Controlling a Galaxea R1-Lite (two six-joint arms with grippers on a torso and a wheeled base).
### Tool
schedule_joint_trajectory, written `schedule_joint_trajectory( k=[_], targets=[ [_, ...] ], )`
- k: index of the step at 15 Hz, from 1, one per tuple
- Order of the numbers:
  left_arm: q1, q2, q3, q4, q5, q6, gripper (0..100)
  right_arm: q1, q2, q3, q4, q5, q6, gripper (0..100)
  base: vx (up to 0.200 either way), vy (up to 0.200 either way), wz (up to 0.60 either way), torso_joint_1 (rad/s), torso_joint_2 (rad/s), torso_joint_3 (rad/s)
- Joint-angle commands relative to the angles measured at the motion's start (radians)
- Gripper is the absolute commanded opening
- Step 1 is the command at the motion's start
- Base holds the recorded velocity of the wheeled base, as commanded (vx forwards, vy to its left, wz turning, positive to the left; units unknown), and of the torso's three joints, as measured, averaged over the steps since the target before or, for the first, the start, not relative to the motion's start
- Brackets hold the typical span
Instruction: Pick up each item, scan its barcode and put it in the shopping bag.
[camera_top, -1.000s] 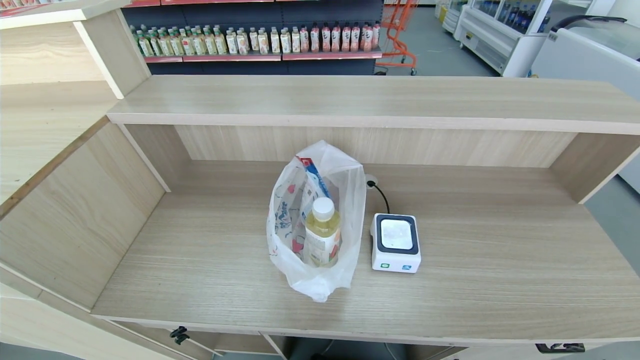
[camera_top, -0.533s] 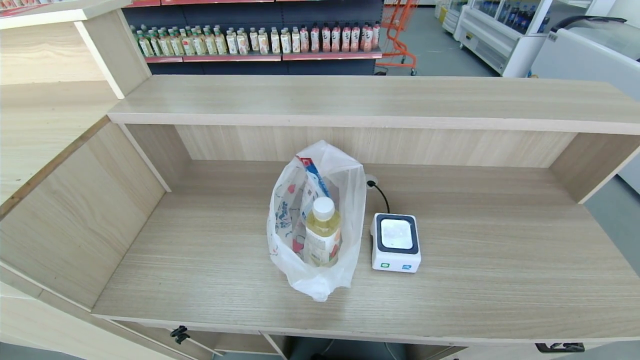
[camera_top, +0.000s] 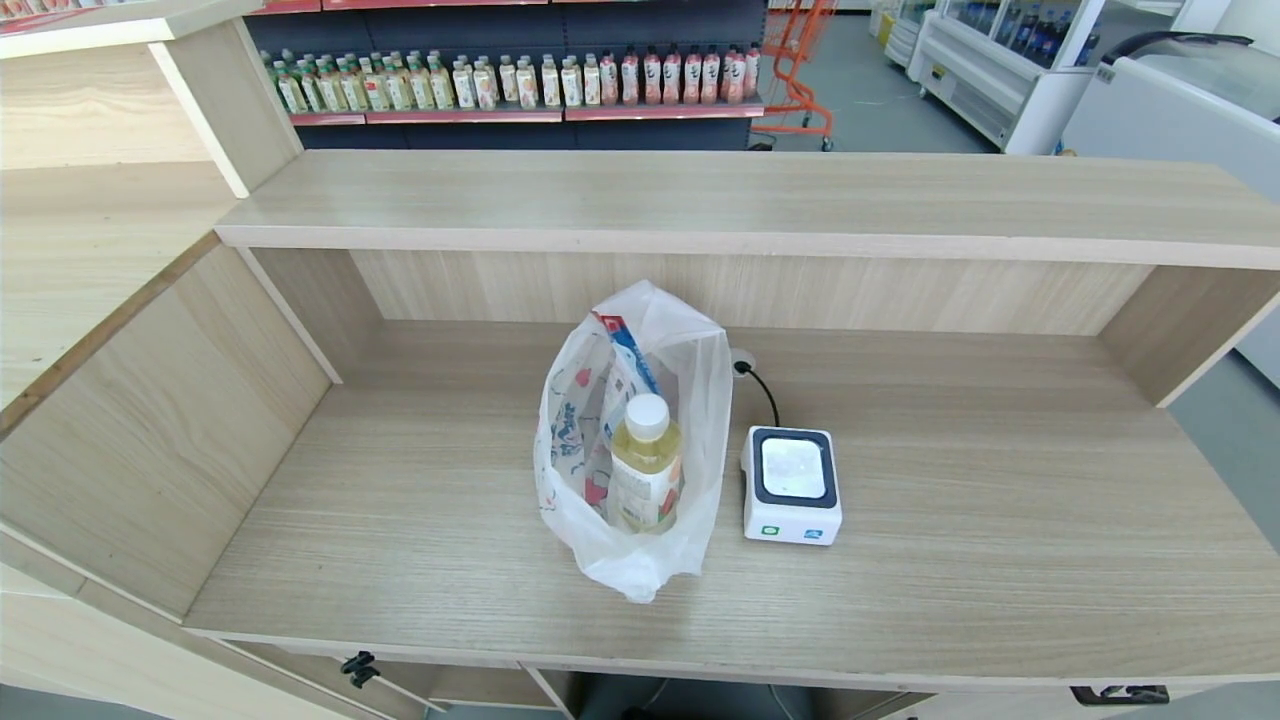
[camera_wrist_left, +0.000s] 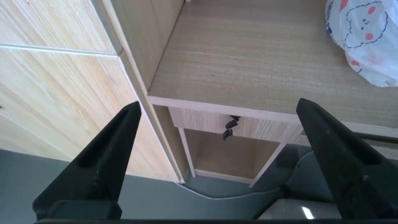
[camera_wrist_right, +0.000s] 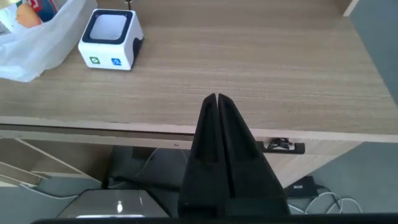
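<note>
Shopping bag, frame centre on the table, holds a bottle and a packet; scanner just right of it. Every visible item is bagged: task judged complete. Left tool apart, empty; right tool together.

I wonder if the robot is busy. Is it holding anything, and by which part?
Nothing. The left gripper is open and empty, the right gripper shut on air. The bottle already sits in the shopping bag.
</note>
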Motion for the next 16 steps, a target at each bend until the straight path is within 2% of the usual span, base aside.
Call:
schedule_joint_trajectory(
  k=[1, 6, 8, 13, 14, 16],
  targets=[
    [0.000, 0.000, 0.000, 0.000, 0.001, 0.000, 100, 0.000, 0.004, 0.000, -0.001, 0.003, -0.006, 0, 0.000, 0.000, 0.00, 0.000, 0.00, 0.000],
    [0.000, 0.000, 0.000, 0.000, 0.001, 0.000, 100, 0.000, 0.004, 0.000, -0.001, 0.012, 0.000, 0, 0.000, 0.000, 0.00, 0.000, 0.00, 0.000],
    [0.000, 0.001, 0.000, -0.001, 0.001, -0.022, 100, 0.000, 0.004, 0.000, -0.001, 0.008, 0.031, 0, 0.000, 0.000, 0.00, 0.000, 0.00, 0.000],
    [0.000, 0.000, 0.000, 0.000, -0.001, 0.003, 100, 0.000, 0.004, 0.000, -0.001, 0.006, 0.032, 0, 0.000, -0.200, 0.00, 0.005, 0.00, 0.004],
    [0.000, 0.000, 0.000, 0.000, -0.001, -0.002, 100, 0.000, 0.004, 0.000, -0.001, 0.006, 0.032, 0, 0.000, -0.200, 0.00, 0.002, 0.00, 0.002],
    [0.000, 0.000, 0.000, 0.000, -0.001, -0.002, 100, 0.000, 0.004, 0.000, -0.001, 0.006, 0.032, 0, 0.000, 0.000, 0.00, 0.000, 0.00, 0.000]
  ],
)
